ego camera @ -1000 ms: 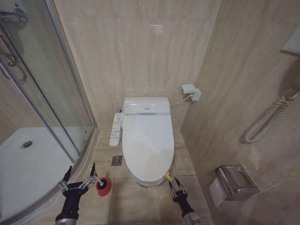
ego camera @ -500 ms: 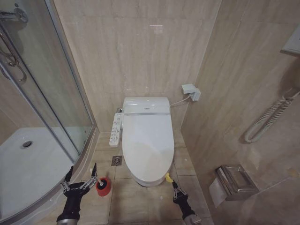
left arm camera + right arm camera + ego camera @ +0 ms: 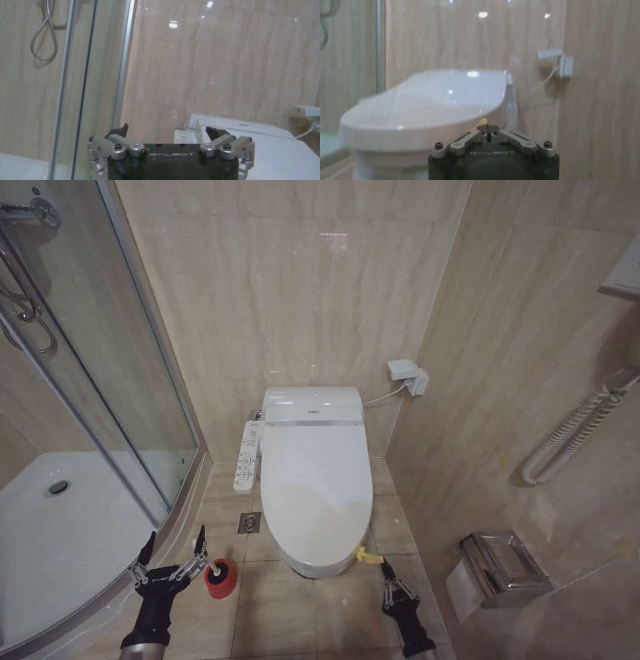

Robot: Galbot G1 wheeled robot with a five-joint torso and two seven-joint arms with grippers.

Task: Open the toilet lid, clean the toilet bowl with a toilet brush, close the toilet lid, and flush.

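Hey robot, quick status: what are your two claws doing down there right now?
Right tool shut on yellow tie at toilet lid front edge. Left tool open, idle near red holder. Lid down, nothing blocking.

From my seat, the shut toilet lid (image 3: 315, 485) hides the bowl. The brush's head sits sunk in its red holder (image 3: 221, 577). Both arms run off the head view's lower edge.
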